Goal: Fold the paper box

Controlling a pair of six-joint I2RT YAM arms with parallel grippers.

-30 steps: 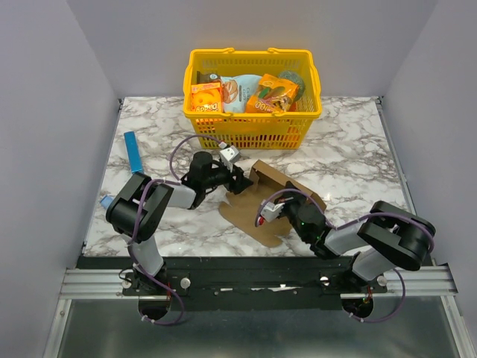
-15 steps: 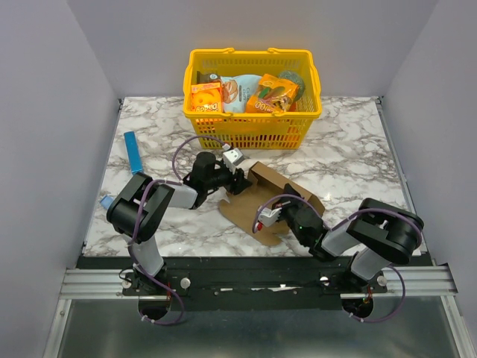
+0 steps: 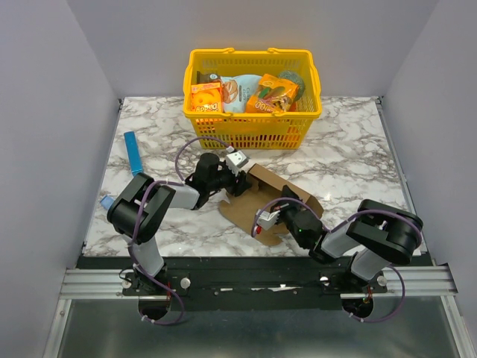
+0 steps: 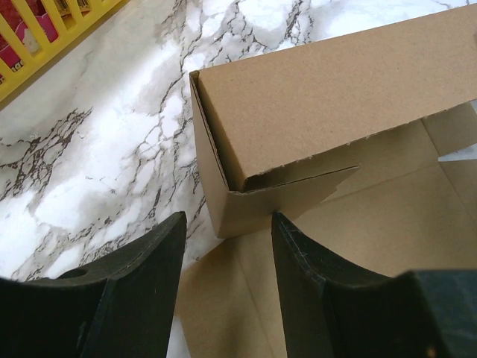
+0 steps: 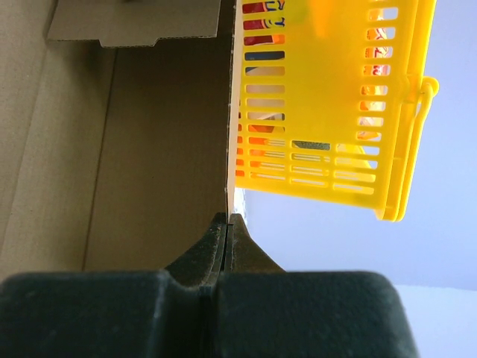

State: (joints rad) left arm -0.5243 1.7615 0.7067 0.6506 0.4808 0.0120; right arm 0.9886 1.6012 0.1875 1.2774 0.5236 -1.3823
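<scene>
Brown cardboard paper box [image 3: 250,203]: closed right gripper [image 5: 227,218] anchors its one-o'clock edge. Parted, empty left gripper [image 4: 227,216] straddles the ten-o'clock corner.

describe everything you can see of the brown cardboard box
The paper box is plain brown unprinted cardboard, half folded: a flat notched sheet on the marble table, its far wall raised and doubled over. The right hand pinches a thin panel edge; the left hand, open, straddles a wall corner without visible contact.

Plain grey walls [image 3: 45,67]; white marbled table [image 3: 350,160]; metal rail [image 3: 97,281] nearside.
</scene>
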